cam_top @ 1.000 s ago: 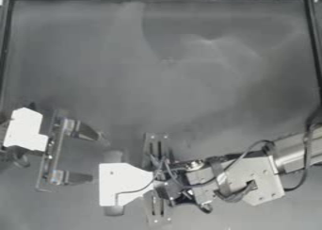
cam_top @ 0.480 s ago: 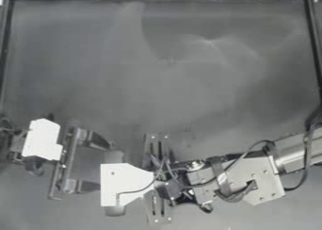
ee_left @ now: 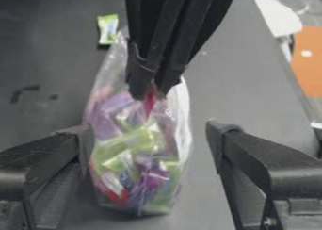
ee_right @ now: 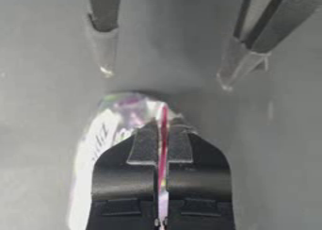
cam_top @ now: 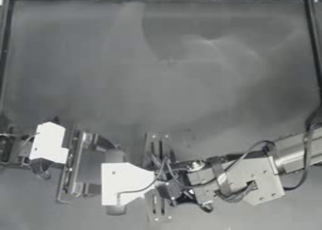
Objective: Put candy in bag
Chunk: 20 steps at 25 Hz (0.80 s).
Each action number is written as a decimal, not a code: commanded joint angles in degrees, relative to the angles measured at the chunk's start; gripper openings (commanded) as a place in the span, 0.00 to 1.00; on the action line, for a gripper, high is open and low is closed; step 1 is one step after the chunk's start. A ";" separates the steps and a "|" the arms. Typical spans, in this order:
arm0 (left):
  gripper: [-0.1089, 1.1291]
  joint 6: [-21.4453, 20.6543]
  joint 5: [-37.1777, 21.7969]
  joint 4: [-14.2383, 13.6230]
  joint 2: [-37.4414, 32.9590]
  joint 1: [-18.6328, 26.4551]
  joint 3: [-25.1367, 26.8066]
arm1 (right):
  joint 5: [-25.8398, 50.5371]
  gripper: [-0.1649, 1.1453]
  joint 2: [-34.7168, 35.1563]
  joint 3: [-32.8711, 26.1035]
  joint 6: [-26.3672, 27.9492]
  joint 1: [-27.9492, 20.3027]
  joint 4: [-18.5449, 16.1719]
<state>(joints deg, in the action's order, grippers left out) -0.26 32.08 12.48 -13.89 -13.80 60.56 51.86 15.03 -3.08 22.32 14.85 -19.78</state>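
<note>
Candy, a small pale yellow-green wrapped sweet (ee_left: 108, 28), lies beyond the clear plastic zip bag (ee_left: 135, 149), outside it. Our right gripper (ee_right: 162, 146) pinches its pink seal; our left gripper (ee_left: 144, 144) straddles it, spread wide. Loading remains.

The top view is washed out and nearly colourless — broad pale glare spreads over the dark tabletop (cam_top: 164, 59), strongest across its middle. In the left wrist view the light is even and colours hold, yet the clear plastic zip bag of multicoloured sweets (ee_left: 135, 153) looks soft, and the near jaws blur. The right wrist view is hazy — bright sheen on the plastic.
</note>
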 commanded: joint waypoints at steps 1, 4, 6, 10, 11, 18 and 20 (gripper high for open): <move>0.90 -0.09 0.53 0.26 -0.62 -0.09 -1.14 | -0.18 0.16 -3.43 -0.79 0.00 0.09 -0.44; 0.90 -0.09 0.70 0.53 -0.62 -0.18 -1.05 | -0.18 0.16 -3.43 -0.79 0.00 0.09 -0.44; 0.90 0.00 0.97 0.53 -0.62 -0.18 -1.14 | -0.26 0.16 -3.34 -0.88 0.00 0.09 -0.44; 0.90 0.09 1.85 0.79 -0.35 -0.53 -1.14 | -0.26 0.16 -3.43 -0.79 -0.09 0.09 -0.44; 0.90 0.18 2.02 1.05 -0.26 -0.70 -1.14 | -0.18 0.16 -3.34 -0.79 -0.09 0.09 -0.44; 0.90 0.00 2.99 2.72 1.85 -1.58 -2.90 | -0.26 0.16 -3.43 -0.79 -0.09 0.18 -0.62; 0.90 -0.35 1.32 2.64 3.52 -1.41 -5.01 | -0.35 0.16 -3.43 -0.88 -0.09 0.09 -0.62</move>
<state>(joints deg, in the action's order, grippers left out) -0.44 33.93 15.12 -10.63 -15.29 58.01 51.77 14.41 -3.08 22.24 14.94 -20.13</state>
